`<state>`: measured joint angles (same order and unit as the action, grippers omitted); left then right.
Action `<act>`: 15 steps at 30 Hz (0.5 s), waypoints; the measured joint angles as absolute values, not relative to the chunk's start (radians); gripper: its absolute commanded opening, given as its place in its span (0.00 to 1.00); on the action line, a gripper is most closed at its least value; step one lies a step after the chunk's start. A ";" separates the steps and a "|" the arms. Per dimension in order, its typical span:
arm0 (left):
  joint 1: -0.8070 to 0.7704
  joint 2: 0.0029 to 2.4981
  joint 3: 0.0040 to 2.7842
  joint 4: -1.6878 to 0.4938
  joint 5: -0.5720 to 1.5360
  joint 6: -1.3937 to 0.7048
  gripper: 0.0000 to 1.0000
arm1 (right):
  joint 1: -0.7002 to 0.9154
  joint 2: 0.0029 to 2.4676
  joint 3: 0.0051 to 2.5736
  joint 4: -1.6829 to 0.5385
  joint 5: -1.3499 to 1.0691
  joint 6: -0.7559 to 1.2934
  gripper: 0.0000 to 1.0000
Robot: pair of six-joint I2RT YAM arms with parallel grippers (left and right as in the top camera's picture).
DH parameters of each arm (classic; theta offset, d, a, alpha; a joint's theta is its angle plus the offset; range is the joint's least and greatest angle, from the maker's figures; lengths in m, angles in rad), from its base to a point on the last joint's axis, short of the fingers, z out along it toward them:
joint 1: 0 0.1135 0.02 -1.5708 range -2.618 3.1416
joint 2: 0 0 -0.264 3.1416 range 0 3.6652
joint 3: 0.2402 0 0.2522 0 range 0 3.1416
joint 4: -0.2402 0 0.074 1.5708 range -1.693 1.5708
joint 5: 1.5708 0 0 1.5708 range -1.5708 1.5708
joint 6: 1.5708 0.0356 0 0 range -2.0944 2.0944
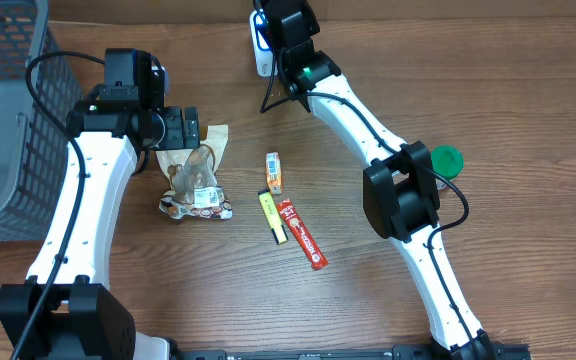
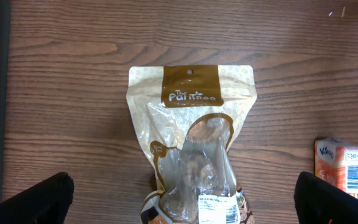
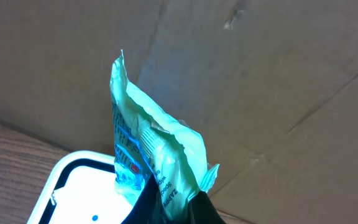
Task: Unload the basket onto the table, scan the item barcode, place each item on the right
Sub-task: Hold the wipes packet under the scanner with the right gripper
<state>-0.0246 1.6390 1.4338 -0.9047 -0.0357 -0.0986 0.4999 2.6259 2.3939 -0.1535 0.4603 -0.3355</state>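
The right gripper (image 3: 173, 210) is clenched on a pale green crinkled plastic packet (image 3: 148, 149), held upright at the far edge of the wooden table (image 1: 508, 100), over a white rounded scanner (image 3: 79, 186). The left gripper (image 2: 179, 196) is released, jaws spread wide above a brown-and-clear plastic snack pouch (image 2: 191, 118) lying flat at the left. A small orange carton (image 1: 273, 172), a yellow stick pack (image 1: 272, 216) and a red bar wrapper (image 1: 301, 233) lie near the centre.

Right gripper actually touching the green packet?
Touching. Right wrist view: the pale green packet has its lower end pinched between the dark fingers of the shut right gripper.
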 measured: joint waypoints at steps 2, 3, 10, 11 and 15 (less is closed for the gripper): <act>-0.025 1.639 1.434 -0.905 -0.036 -0.099 1.00 | 0.501 2.626 2.394 -0.153 0.461 -0.341 0.04; -0.025 1.639 1.434 -0.905 -0.036 -0.099 1.00 | 0.502 2.626 2.394 -0.153 0.461 -0.342 0.04; -0.025 1.639 1.434 -0.905 -0.036 -0.099 1.00 | 0.522 2.624 2.395 -0.232 0.478 -0.344 0.04; -0.025 1.639 1.434 -0.905 -0.036 -0.098 1.00 | 0.527 2.623 2.395 -0.242 0.480 -0.344 0.04; -0.025 1.639 1.434 -0.905 -0.036 -0.098 1.00 | 0.546 2.621 2.395 -0.270 0.488 -0.345 0.04</act>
